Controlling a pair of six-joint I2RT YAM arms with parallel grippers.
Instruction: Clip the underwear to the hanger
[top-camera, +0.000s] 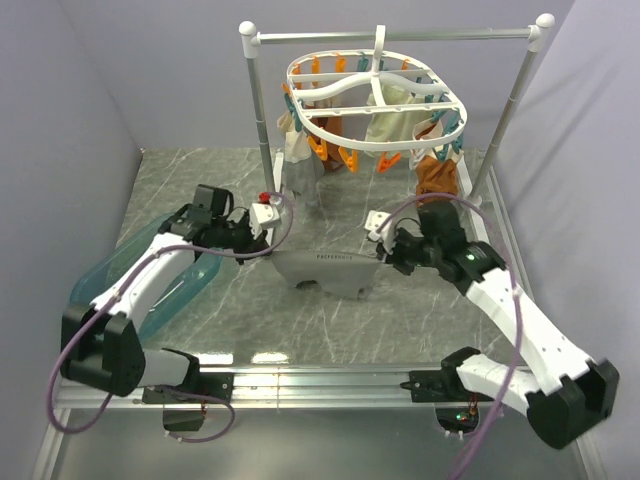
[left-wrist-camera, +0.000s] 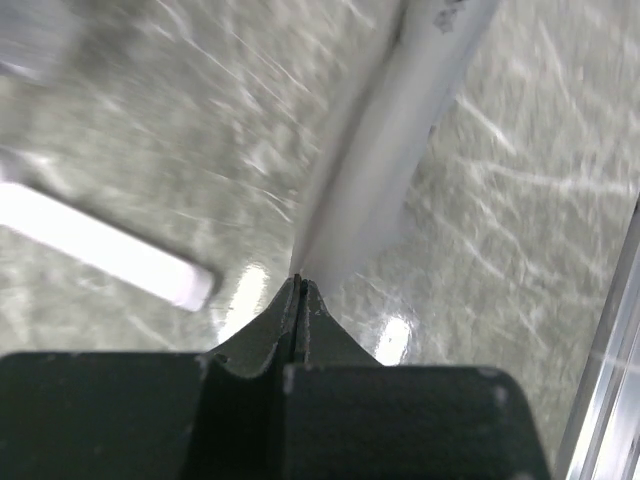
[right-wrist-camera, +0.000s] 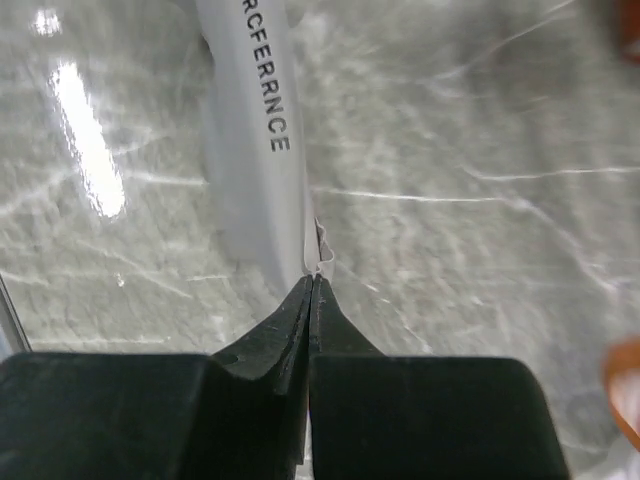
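Note:
The grey underwear (top-camera: 328, 272) is stretched by its waistband between my two grippers, a little above the marble table in the middle of the top view. My left gripper (top-camera: 268, 252) is shut on its left end; in the left wrist view the pale waistband (left-wrist-camera: 380, 150) runs out from the closed fingertips (left-wrist-camera: 299, 283). My right gripper (top-camera: 383, 256) is shut on its right end; in the right wrist view the lettered waistband (right-wrist-camera: 255, 130) leaves the closed tips (right-wrist-camera: 312, 283). The white oval hanger (top-camera: 375, 95) with orange and teal pegs hangs from the rail behind, above and apart from the underwear.
The hanger hangs on a white rail stand (top-camera: 400, 36) with ball-capped posts. Cream cloths (top-camera: 392, 118), a grey garment (top-camera: 300, 170) and a brown-orange garment (top-camera: 435, 172) hang from pegs. A teal translucent bin (top-camera: 165, 290) lies under my left arm. Purple walls close in left and right.

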